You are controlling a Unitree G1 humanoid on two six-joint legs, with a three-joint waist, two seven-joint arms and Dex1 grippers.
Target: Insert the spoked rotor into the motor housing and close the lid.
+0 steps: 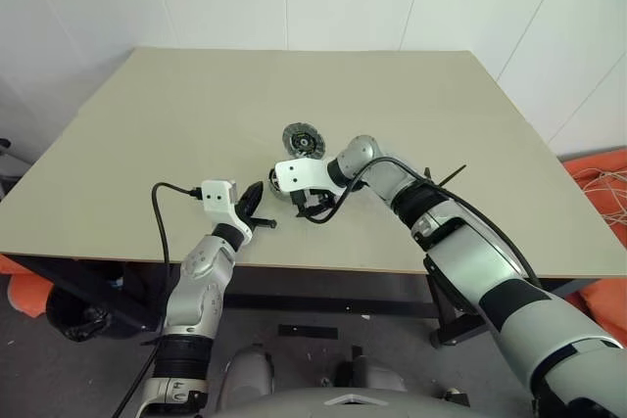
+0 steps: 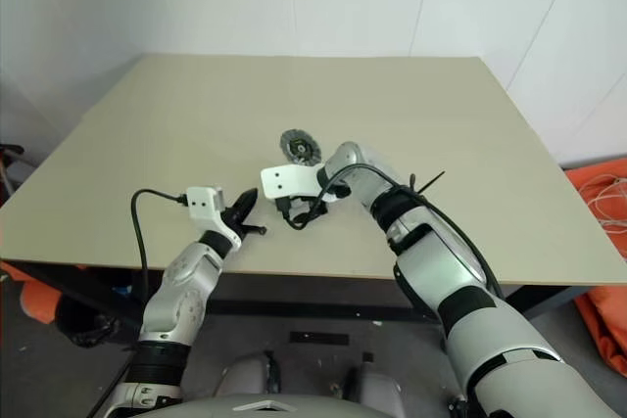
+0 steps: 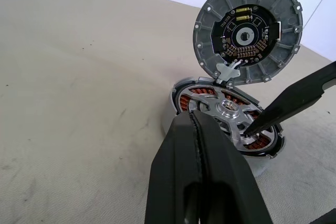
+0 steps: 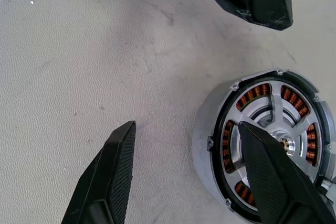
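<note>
My right gripper point(image 4: 184, 150) spread open, one finger on silver spoked rotor point(image 4: 281, 129) seated in round grey motor housing point(image 4: 206, 135), ribbed grey lid point(image 3: 248, 30) upright, left gripper point(image 3: 202, 145) shut.

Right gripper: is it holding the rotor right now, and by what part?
Nothing is held. The right gripper is open, one finger over the spoked rotor seated in the motor housing, the other over bare table. The left gripper is shut on nothing.

One rotor point(image 4: 281, 129); one housing point(image 4: 207, 140); one lid point(image 3: 247, 30)
</note>
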